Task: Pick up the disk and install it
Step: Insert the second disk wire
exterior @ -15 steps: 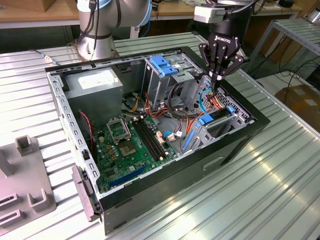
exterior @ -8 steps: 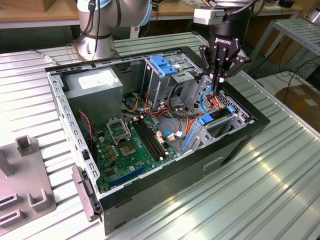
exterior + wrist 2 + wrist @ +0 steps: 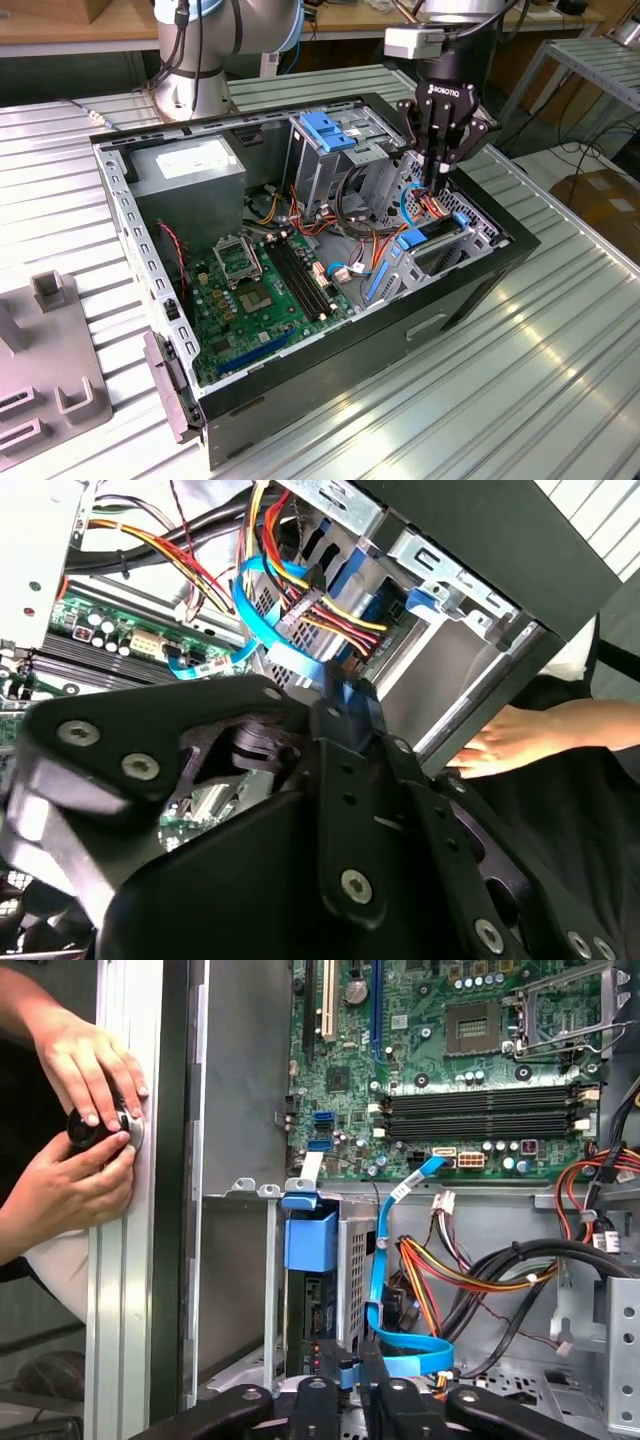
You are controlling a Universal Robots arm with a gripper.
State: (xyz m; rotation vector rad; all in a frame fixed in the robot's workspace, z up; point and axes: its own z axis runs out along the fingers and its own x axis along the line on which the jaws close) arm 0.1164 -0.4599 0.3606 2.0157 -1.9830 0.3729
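The disk (image 3: 441, 237) stands on edge in the drive bay at the corner of the open computer case (image 3: 520, 240), on the exterior view's right. In the first wrist view the disk (image 3: 308, 1312) shows as a dark edge under a blue plastic tab (image 3: 310, 1240). My gripper (image 3: 437, 183) hangs just above that bay, pointing down. Its fingers (image 3: 316, 1405) are close together. A flat blue cable (image 3: 392, 1345) loops beside the disk, and its end lies between the fingertips (image 3: 345, 712) in both wrist views.
A grey power supply box (image 3: 190, 175) and a drive cage with a blue handle (image 3: 325, 130) sit at the case's back. The green motherboard (image 3: 260, 290) lies in front of the power supply. A person's hands (image 3: 80, 1090) rest on the table rail beside the case. A grey fixture (image 3: 50, 370) stands at the exterior view's left.
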